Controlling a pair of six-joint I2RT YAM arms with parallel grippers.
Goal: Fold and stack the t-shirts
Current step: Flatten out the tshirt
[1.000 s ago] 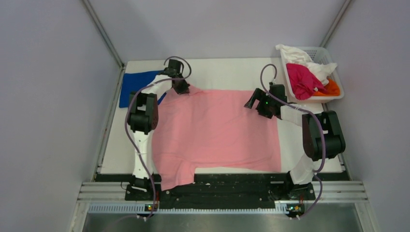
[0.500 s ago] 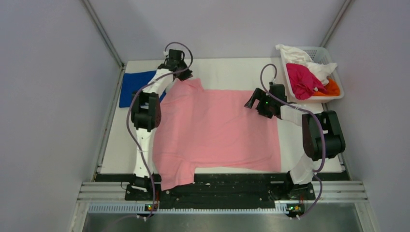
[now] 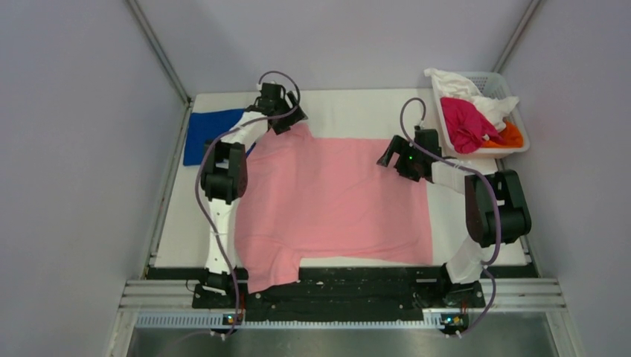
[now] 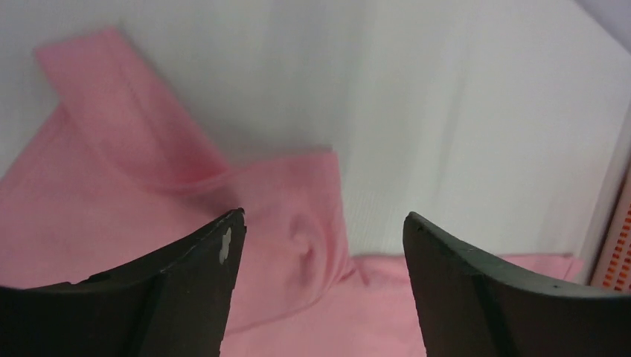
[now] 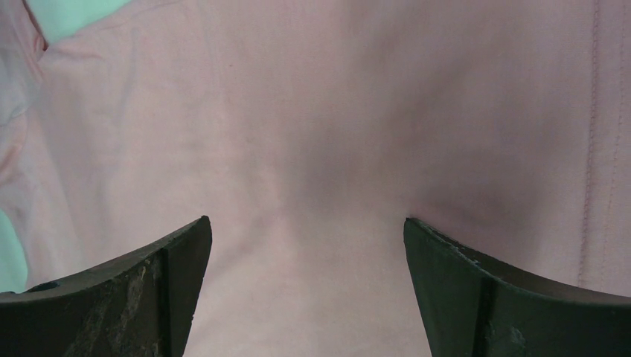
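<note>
A light pink t-shirt [image 3: 335, 201] lies spread flat across the table, one sleeve [image 3: 268, 271] hanging over the near edge. My left gripper [image 3: 285, 120] is at the shirt's far left sleeve, open. In the left wrist view that creased pink sleeve [image 4: 298, 223] lies loose below the left gripper [image 4: 324, 223], with nothing between the fingers. My right gripper [image 3: 388, 156] hovers open over the shirt's far right part. The right wrist view shows the right gripper [image 5: 307, 223] above flat pink cloth [image 5: 320, 134]. A folded royal blue t-shirt [image 3: 207, 132] lies at the far left.
A white slotted basket [image 3: 513, 93] stands at the far right corner and holds white [image 3: 461, 83], magenta [image 3: 465, 123] and orange [image 3: 510, 136] shirts. Bare white table [image 3: 350, 111] shows beyond the pink shirt. Side walls close in on both sides.
My left gripper carried the pink sleeve corner toward the far edge, then opened and let it go. The right arm has stayed still.
</note>
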